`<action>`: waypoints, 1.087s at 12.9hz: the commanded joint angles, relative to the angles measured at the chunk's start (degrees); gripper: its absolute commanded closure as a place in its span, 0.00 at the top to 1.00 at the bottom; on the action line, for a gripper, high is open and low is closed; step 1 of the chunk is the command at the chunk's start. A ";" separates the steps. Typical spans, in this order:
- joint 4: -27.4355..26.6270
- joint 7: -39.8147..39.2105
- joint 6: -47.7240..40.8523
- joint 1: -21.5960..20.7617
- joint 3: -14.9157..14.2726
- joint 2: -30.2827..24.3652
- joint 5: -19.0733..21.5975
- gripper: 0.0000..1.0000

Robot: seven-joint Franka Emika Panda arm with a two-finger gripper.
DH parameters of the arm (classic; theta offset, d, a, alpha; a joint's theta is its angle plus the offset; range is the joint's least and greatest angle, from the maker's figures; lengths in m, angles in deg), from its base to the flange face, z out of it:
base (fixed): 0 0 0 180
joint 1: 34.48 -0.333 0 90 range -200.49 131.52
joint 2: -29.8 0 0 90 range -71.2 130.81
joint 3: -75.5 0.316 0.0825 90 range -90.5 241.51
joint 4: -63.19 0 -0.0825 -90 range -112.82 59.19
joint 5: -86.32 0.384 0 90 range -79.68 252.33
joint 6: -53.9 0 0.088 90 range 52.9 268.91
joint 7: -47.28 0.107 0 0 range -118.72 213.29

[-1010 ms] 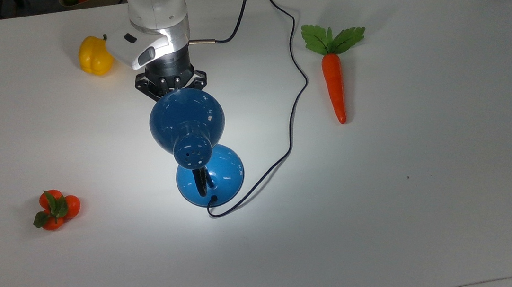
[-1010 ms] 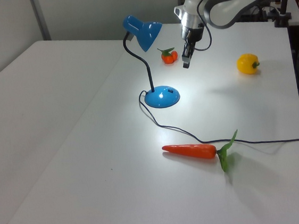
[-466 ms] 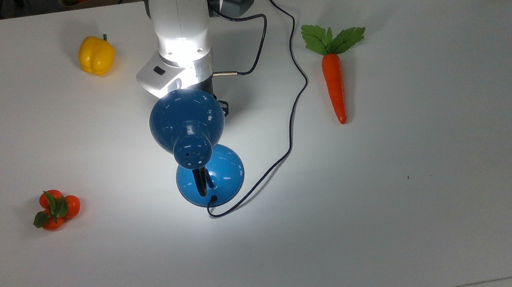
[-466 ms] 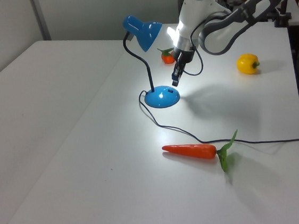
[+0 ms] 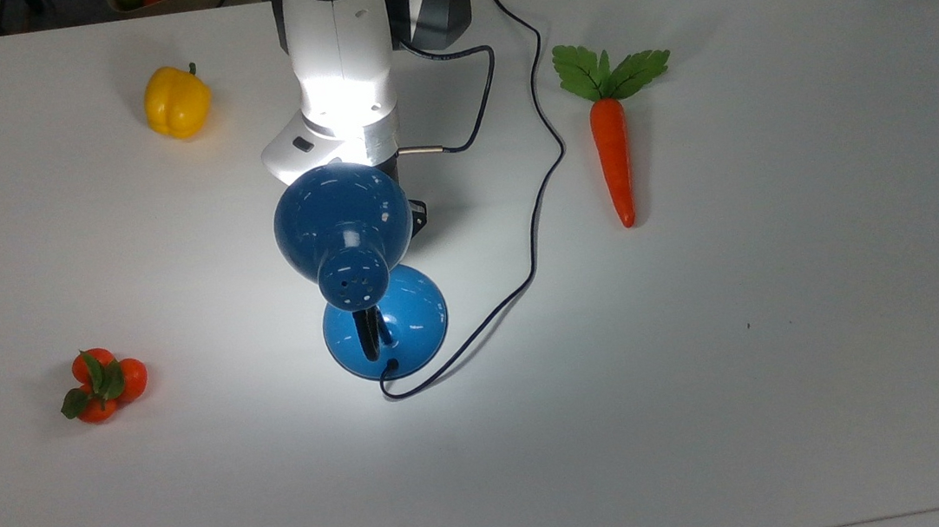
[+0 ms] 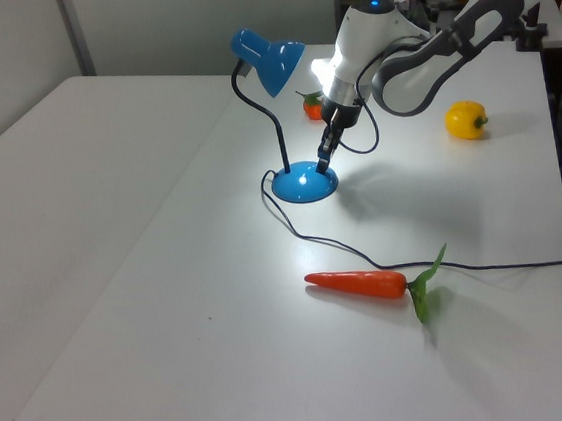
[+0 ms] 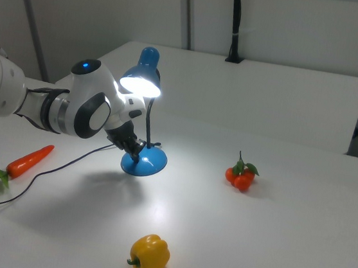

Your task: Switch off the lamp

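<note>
I see the glossy blue desk lamp (image 6: 287, 119) standing mid-table on the white tabletop (image 5: 793, 352), its domed shade (image 5: 342, 217) lit and throwing a bright pool over its round blue base (image 6: 304, 183). My gripper (image 6: 324, 160) has come down since half a second ago: in the left view its tip now sits at the rim of the base, where before it hung just above and to the left view's right of it. The fingers are pressed together. In the top view the white arm (image 5: 340, 59) has slid slightly further under the shade. The thin black cord (image 5: 537, 204) runs from the base off toward the far edge, unchanged. Right of it in the top view lies an orange plush carrot with green leaves (image 5: 612, 139), and left of the lamp a yellow bell pepper (image 5: 175, 101) and a cluster of small orange tomatoes (image 5: 102, 385), all where they were.
</note>
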 commanded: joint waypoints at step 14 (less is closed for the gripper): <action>-2.85 1.60 -11.05 -0.62 -0.34 -3.44 0.31 0.00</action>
